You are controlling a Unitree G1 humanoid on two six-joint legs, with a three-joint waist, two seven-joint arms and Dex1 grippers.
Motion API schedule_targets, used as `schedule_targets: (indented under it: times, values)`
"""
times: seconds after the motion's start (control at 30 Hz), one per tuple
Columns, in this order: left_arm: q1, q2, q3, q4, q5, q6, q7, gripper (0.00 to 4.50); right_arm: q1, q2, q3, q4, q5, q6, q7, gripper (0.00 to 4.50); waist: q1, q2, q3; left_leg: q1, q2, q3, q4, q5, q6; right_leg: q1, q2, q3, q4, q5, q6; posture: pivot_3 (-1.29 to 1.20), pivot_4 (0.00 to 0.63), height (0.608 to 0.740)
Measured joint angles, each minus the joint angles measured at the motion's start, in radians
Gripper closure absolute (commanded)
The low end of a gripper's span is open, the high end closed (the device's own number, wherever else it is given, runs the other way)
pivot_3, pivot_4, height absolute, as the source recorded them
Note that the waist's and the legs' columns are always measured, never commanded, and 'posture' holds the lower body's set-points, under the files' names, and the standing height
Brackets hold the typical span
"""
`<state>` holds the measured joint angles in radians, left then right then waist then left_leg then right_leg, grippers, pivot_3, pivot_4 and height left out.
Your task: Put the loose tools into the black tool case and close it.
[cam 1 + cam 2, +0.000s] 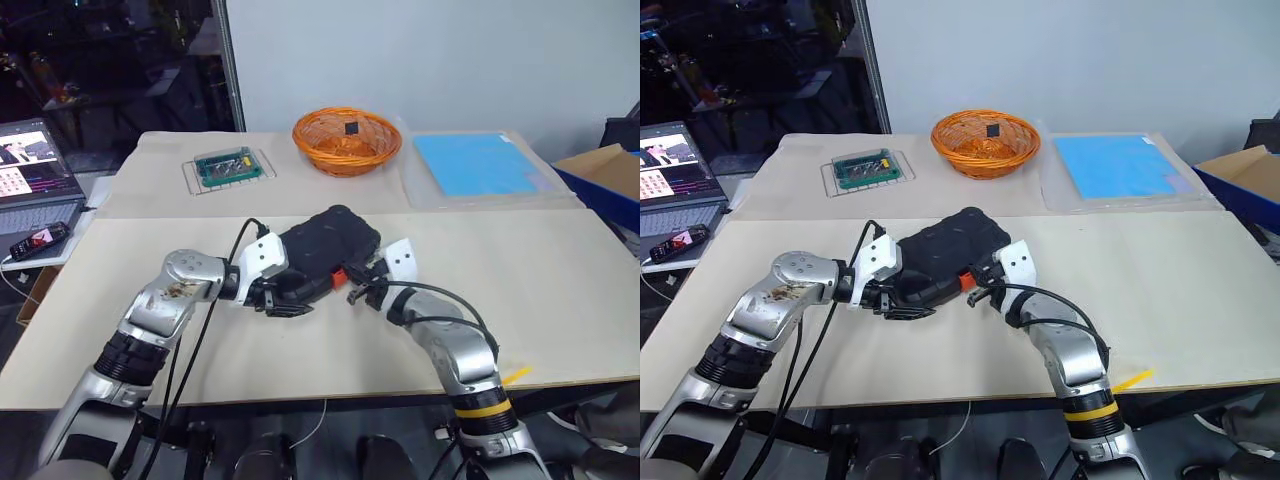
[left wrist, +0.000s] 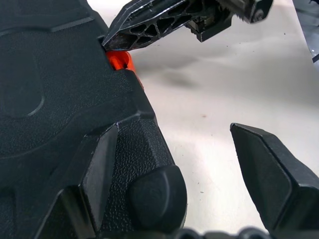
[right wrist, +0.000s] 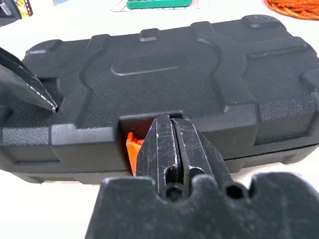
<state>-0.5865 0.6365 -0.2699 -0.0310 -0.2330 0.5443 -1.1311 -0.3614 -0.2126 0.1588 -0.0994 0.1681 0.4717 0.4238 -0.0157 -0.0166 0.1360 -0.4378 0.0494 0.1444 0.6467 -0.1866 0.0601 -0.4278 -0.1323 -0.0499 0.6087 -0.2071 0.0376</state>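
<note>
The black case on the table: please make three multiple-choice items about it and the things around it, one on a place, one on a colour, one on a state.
1. Where does the wicker basket stand?
A. Behind the black case, toward the wall
B. On top of the case
C. Under the table

2. What colour is the latch on the case's front edge?
A. Blue
B. Orange
C. White

3. How is the right tool?
A. Wide open above the basket
B. Holding a screwdriver
C. Shut, with its tip at the latch

Answers:
1 A: in the head views the basket lies farther back on the table than the case.
2 B: both wrist views show an orange piece in the notch of the closed lid.
3 C: the right wrist view shows its two fingers pressed together at the latch.
</note>
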Motion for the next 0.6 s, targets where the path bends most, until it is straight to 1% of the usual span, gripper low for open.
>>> schedule_targets:
  times: [0.13, 0.33, 0.6]
  values:
    - [0.004, 0.0, 0.0, -0.001, 0.0, 0.007, 0.003, 0.66, 0.004, -0.011, 0.03, 0.021, -0.045, -0.053, 0.001, 4.48, 0.0, -0.001, -0.004, 0.003, 0.0, 0.0, -0.002, 0.0, -0.001, 0.001, 0.0, 0.0, 0.0, -0.001, -0.001, 0.0, 0.15, 0.74]
    - [0.009, -0.005, -0.004, 0.013, 0.01, 0.006, 0.016, 0.66, -0.007, -0.047, 0.104, 0.06, -0.168, -0.136, -0.002, 4.48, -0.003, -0.001, -0.011, 0.008, 0.0, 0.0, -0.004, 0.0, -0.001, 0.003, -0.003, 0.001, -0.001, -0.001, -0.001, 0.0, 0.15, 0.74]
    - [0.009, -0.027, -0.01, 0.048, 0.036, 0.001, 0.023, 0.66, -0.015, -0.05, 0.151, 0.118, -0.284, -0.205, -0.014, 4.48, -0.001, 0.0, -0.027, 0.013, 0.0, 0.0, -0.007, 0.0, -0.001, 0.005, -0.007, -0.001, -0.002, -0.001, -0.001, 0.0, 0.15, 0.74]
